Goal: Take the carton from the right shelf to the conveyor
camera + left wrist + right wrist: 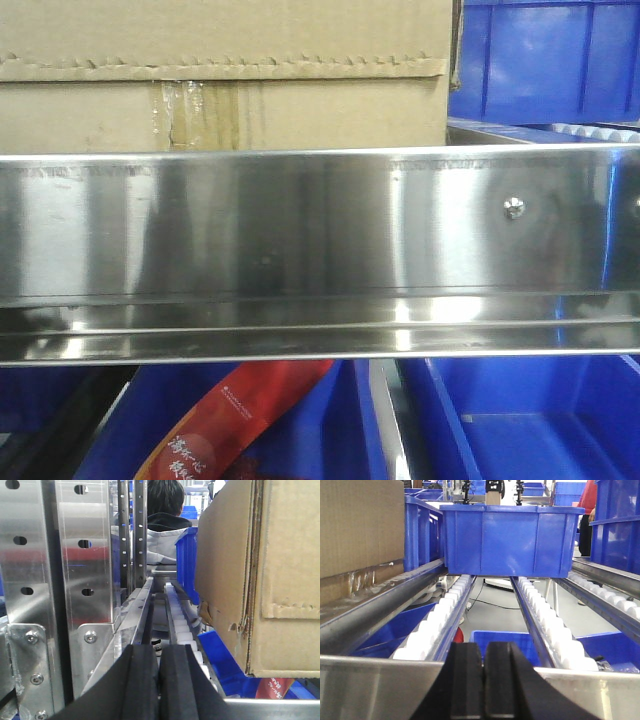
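Closed pincer (483, 655), blue bin (512, 540) ahead, carton (360, 525) left

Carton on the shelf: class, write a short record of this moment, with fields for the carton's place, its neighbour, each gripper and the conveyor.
carton: resting on the right shelf, taped seam facing front
neighbour: blue bin, on the right of the front view
left gripper: shut, empty, apart from the carton
right gripper: shut, empty, pointing along the roller tracks
conveyor: roller tracks in view
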Motion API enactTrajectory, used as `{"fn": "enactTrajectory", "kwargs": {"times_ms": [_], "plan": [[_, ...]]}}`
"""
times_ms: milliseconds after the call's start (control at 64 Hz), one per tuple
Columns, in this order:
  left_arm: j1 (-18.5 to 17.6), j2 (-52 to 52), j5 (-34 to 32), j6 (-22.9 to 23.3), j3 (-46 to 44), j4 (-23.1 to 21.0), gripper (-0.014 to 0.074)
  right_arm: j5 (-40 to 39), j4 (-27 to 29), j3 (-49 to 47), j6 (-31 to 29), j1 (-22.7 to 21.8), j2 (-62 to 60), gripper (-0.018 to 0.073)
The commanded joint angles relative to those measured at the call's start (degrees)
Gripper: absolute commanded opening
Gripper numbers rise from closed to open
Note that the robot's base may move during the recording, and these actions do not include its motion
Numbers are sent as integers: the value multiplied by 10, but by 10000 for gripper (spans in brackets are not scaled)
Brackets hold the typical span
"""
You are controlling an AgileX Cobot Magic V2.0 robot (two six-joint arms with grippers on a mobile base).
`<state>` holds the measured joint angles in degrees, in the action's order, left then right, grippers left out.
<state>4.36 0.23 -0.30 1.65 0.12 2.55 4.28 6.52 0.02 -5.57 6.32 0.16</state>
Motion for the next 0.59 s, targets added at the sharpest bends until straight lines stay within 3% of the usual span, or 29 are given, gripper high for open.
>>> {"fn": "enactTrajectory", "kwargs": {"times_ms": [0,578], "plan": [[-2,-2,-11,-1,-1,-1,14,-13,-3,0,-3,1,-2,-75],[-1,-2,-13,-1,-1,3,14,-36,-3,0,-3,1,-2,-75]]}}
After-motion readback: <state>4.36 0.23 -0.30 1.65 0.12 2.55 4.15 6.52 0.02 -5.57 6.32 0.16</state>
